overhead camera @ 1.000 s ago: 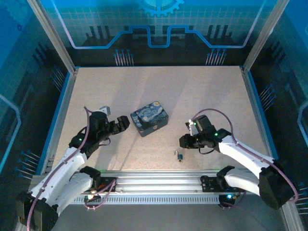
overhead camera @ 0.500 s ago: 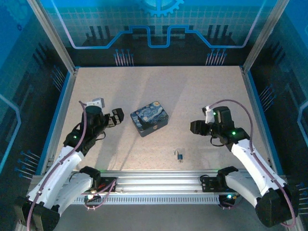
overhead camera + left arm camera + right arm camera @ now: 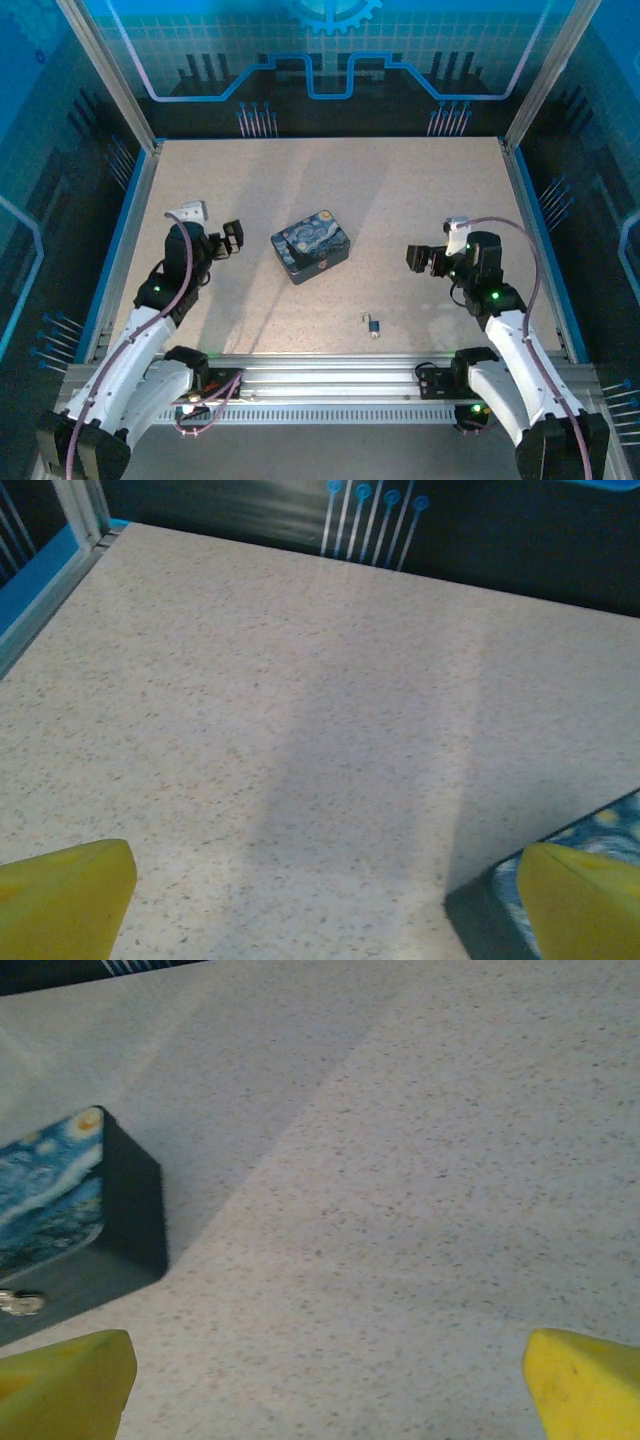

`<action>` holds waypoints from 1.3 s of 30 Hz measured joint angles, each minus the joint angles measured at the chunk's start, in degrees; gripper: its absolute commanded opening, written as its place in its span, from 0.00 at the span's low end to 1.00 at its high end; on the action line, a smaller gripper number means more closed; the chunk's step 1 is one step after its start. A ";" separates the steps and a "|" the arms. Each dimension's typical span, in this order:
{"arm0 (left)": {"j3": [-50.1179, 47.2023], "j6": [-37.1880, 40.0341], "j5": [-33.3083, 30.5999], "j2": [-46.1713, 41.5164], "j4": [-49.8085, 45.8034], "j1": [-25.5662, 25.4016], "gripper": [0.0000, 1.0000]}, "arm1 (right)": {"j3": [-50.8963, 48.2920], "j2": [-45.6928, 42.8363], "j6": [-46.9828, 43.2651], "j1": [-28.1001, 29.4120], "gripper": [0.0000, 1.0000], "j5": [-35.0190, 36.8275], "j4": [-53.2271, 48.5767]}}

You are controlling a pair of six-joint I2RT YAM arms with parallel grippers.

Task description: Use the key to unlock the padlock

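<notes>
The padlock (image 3: pixel 371 322) is a tiny dark speck with a brassy glint, lying on the table near the front edge at the middle. The key is too small to tell apart from it. My left gripper (image 3: pixel 231 241) hangs open left of the painted tin (image 3: pixel 310 246), its yellow fingertips (image 3: pixel 62 900) wide apart over bare table. My right gripper (image 3: pixel 419 259) is open too, to the right of the tin and up-right of the padlock. Its yellow fingertips (image 3: pixel 588 1382) are spread with nothing between them (image 3: pixel 325 1400).
The blue-and-yellow swirl-painted tin (image 3: pixel 55 1195) stands mid-table between the two grippers, with a small metal clasp (image 3: pixel 20 1303) on its dark side. Its corner (image 3: pixel 610 825) shows by the left gripper's right finger. Blue rails (image 3: pixel 123 235) edge the table.
Both arms have drawn back from the middle. The left gripper has moved left, away from the tin. The right gripper has moved right and farther back, away from the padlock.
</notes>
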 measured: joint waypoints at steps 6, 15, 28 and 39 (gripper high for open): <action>-5.95 -0.17 -2.08 1.64 6.03 2.99 0.99 | -4.76 2.71 -3.96 -1.03 1.00 4.63 9.18; -13.81 1.38 -4.44 7.19 18.91 4.46 0.99 | -6.21 15.19 -5.95 -2.45 1.00 7.02 25.57; -18.62 3.82 -3.52 16.11 34.97 4.83 0.99 | -5.92 31.41 -9.20 -2.91 1.00 5.09 42.86; -18.84 8.81 1.11 23.43 48.19 5.38 0.99 | -5.42 41.27 -11.32 -2.99 1.00 2.14 53.46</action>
